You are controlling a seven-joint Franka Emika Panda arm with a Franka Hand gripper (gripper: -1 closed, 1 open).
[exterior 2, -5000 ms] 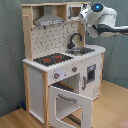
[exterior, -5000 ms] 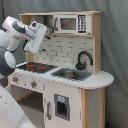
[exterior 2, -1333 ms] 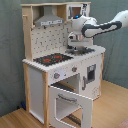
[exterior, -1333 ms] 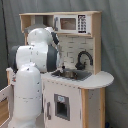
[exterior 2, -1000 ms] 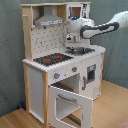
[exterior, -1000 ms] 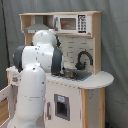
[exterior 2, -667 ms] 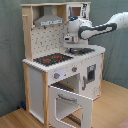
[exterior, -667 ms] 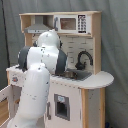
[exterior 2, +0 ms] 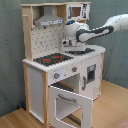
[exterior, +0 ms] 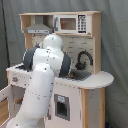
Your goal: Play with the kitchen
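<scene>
I see the kitchen [exterior 2: 60,70] standing on a wooden floor [exterior 2: 112,102] against a grey curtain [exterior: 115,50]; in both exterior views it fills most of the frame. The arm [exterior: 42,80] reaches in over the counter [exterior: 97,80], and the gripper [exterior 2: 70,44] hangs low over the sink [exterior 2: 80,50], just beside the black faucet [exterior: 83,58].

Finger state: I cannot tell. In the second exterior view the fingers are lost against the wall panel, and in the first exterior view the arm's own body hides them. I cannot confirm that anything is held.

Handling, as I judge it:
- The kitchen looks like rigid wood and panel board. It is too bulky to lift as a whole and probably light enough to shift if pushed hard sideways.
- Only its moving parts are worth gripping. The oven door [exterior 2: 70,100] hangs open, hinged at the bottom; I would take it by the handle bar or the top edge.
- The knobs [exterior 2: 56,75] on the front under the stovetop [exterior 2: 52,59] are small and round, likely smooth, so a pinch across the width is needed.
- The faucet is thin and curved; I would grasp it near the base and avoid levering it.
- The hood [exterior 2: 47,20] and the microwave [exterior: 70,23] appear fixed.

Writing: no brand or label is readable in either view. The microwave panel shows marks that I cannot make out.
</scene>
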